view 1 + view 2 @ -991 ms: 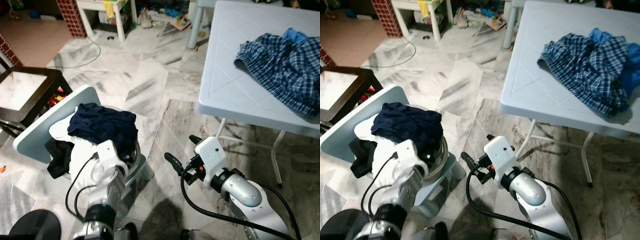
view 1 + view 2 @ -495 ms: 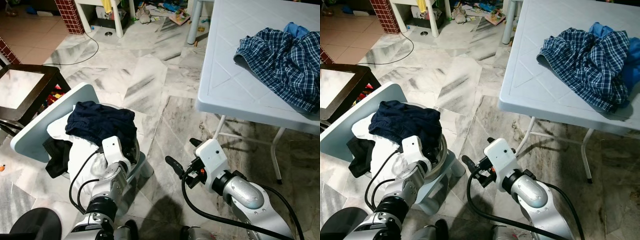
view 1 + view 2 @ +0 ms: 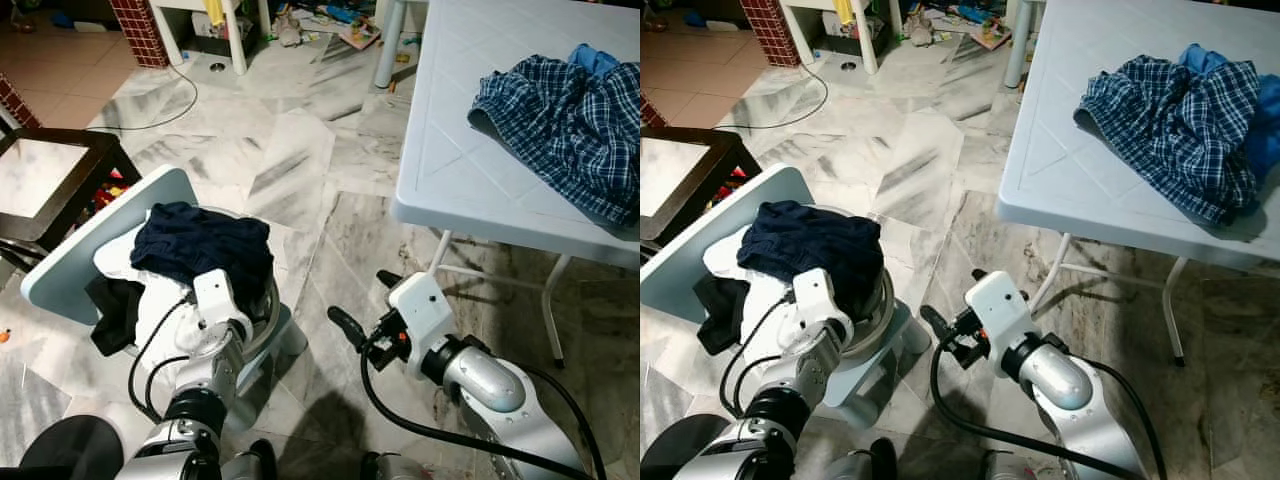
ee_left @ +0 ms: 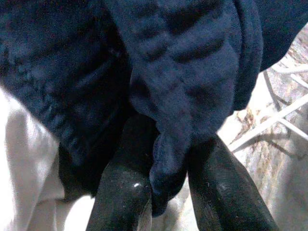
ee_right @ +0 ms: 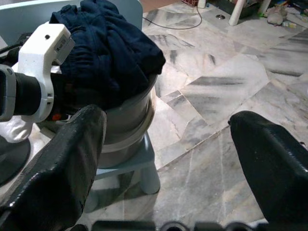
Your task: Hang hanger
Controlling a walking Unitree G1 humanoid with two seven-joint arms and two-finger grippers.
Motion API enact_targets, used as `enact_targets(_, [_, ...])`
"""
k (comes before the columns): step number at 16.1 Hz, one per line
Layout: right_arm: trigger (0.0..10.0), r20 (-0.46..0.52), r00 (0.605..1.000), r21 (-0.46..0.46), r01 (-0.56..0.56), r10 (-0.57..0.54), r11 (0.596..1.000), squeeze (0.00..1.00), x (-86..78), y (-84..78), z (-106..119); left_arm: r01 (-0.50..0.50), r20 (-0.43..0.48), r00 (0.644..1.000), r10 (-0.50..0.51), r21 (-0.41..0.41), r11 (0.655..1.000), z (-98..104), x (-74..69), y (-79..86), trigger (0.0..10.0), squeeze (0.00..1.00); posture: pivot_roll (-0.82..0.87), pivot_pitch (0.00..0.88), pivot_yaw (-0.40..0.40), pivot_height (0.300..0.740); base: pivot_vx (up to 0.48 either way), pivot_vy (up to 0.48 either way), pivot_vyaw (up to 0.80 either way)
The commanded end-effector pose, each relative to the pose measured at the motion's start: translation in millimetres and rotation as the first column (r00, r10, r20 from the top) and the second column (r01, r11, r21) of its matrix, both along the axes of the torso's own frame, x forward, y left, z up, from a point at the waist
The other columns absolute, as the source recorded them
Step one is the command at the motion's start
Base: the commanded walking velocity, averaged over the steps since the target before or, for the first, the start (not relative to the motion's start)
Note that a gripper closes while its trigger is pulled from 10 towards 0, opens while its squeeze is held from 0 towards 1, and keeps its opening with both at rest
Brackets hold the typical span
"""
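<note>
Left gripper: our left gripper [image 4: 166, 192] is buried in the laundry pile at about 11 o'clock from our body; its two black fingers [image 4: 120, 187] are nearly closed and pinch a fold of the dark navy knitted garment [image 3: 205, 245].
Right gripper: our right gripper [image 3: 360, 315] hangs low over the grey marble tiled floor [image 3: 290, 170] at about 1 o'clock, fingers spread wide apart with nothing between them.
Laundry pile: the navy garment lies on top of a white cloth [image 3: 160, 310] and a black cloth [image 3: 115, 305], heaped in a round metal basin [image 5: 130, 120] that sits on a pale blue plastic child's chair [image 3: 95, 235].
Hanger: we cannot make out any hanger; if one is here, it may be hidden under the clothes.
Key relation: the pile lies to the left of both arms, and the left arm is already in it, so it is plainly the nearer; the right gripper faces the basin from the side, apart from it. Without seeing the hanger we cannot judge its long axis.
Table: at 2 o'clock, farther off, stands a white plastic folding table [image 3: 470, 170] with a crumpled blue checked shirt [image 3: 565, 125] on it.
Far end: at 12 o'clock lie scattered toys [image 3: 340, 25] by white furniture legs [image 3: 235, 40].
</note>
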State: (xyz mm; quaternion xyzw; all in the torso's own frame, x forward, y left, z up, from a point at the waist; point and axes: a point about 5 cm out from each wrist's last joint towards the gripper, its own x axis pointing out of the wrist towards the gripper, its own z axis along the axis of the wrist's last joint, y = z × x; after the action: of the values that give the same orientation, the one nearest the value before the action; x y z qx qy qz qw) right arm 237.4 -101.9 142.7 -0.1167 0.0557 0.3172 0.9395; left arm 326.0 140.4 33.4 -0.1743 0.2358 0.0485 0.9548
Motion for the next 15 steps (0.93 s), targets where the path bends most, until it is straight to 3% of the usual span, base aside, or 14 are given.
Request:
enact_targets(1, [10.0, -0.014, 1.0, 0.004, -0.021, 0.021, 1.0, 0.0, -0.7, 3.6, -3.6, 0.018, -0.006, 1.0, -0.018, 0.052, 0.998, -2.9, -2.4, 4.9, 0.0, 0.0, -0.24, 0.205, 0.041, 0.74, 0.0, 0.0, 0.0])
enact_targets(5, [10.0, -0.006, 0.999, 0.015, -0.032, 0.032, 0.999, 0.0, 4.8, 7.3, -4.8, 0.047, 0.074, 0.995, -0.063, 0.201, 0.979, 6.7, -7.1, 22.3, 0.0, 0.0, -0.2, 0.178, 0.047, 0.74, 0.0, 0.0, 0.0])
enact_targets(10, [10.0, 0.021, 0.999, 0.032, -0.048, 0.047, 0.998, 0.0, 19.0, 17.9, -6.1, 0.041, 0.172, 0.981, -0.091, 0.273, 0.961, 30.9, -14.2, 48.1, 0.0, 0.0, -0.14, 0.13, 0.046, 0.74, 0.0, 0.0, 0.0])
enact_targets(12, [10.0, 0.031, 0.998, 0.037, -0.051, 0.05, 0.998, 0.0, 22.7, 20.6, -6.4, 0.015, 0.218, 0.972, -0.085, 0.307, 0.952, 47.0, -15.3, 59.9, 0.0, 0.0, -0.13, 0.112, 0.049, 0.74, 0.0, 0.0, 0.0])
enact_targets(15, [10.0, 0.045, 0.997, 0.046, -0.059, 0.056, 0.997, 0.0, 28.4, 24.6, -8.1, -0.026, 0.304, 0.946, -0.113, 0.418, 0.908, 86.8, -22.9, 92.2, 0.0, 0.0, -0.1, 0.086, 0.056, 0.74, 0.0, 0.0, 0.0])
